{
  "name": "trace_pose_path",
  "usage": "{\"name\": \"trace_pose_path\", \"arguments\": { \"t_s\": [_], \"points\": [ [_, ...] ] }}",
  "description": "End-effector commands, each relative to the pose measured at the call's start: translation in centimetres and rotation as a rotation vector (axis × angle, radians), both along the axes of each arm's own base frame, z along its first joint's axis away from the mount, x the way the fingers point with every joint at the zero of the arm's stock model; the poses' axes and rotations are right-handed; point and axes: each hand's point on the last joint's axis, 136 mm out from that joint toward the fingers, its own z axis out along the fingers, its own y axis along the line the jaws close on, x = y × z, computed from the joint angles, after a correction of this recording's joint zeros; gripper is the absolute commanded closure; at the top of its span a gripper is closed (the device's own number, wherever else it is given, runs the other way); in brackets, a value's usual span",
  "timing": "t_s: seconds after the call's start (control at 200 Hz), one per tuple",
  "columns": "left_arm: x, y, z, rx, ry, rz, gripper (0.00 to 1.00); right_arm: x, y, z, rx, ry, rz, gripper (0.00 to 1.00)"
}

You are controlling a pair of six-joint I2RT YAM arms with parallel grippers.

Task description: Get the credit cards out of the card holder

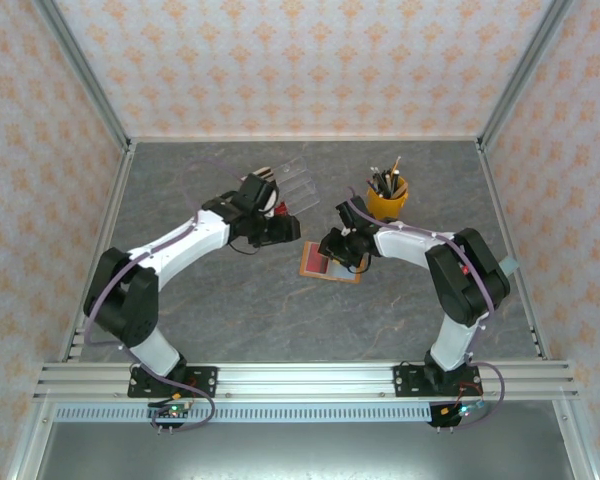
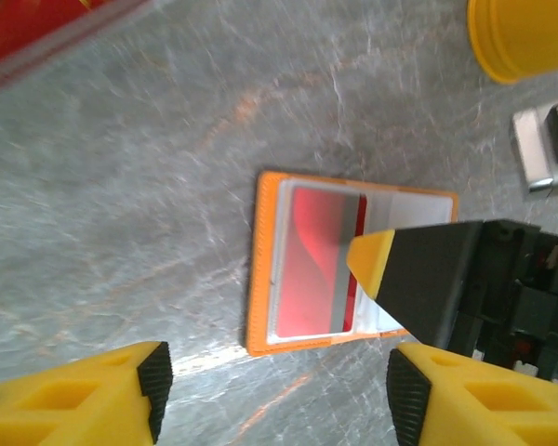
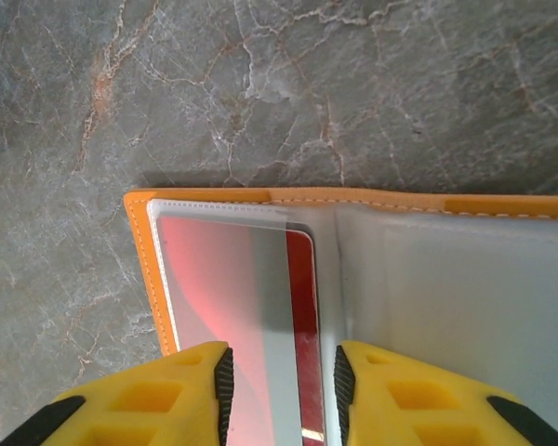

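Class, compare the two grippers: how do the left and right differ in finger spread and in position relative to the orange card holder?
The left gripper has its fingers spread wide; the right gripper leaves only a narrow gap. The right gripper is down over the open card holder, straddling the red card at its edge; the left gripper hangs off to one side of the holder. Both have yellow fingers.

Barely parted jaws overlap a red card point(image 3: 225, 288) in the card holder point(image 3: 465, 297).
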Motion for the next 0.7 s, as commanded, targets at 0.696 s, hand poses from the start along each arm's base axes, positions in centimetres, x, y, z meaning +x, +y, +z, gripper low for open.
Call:
{"name": "trace_pose_path", "arguments": {
  "t_s": [0.696],
  "points": [
    [0.7, -5.0, -9.1, -0.042, 0.171, 0.047, 0.81, 0.1, -0.9, -0.7, -0.038, -0.007, -0.014, 0.69]
  ]
}}
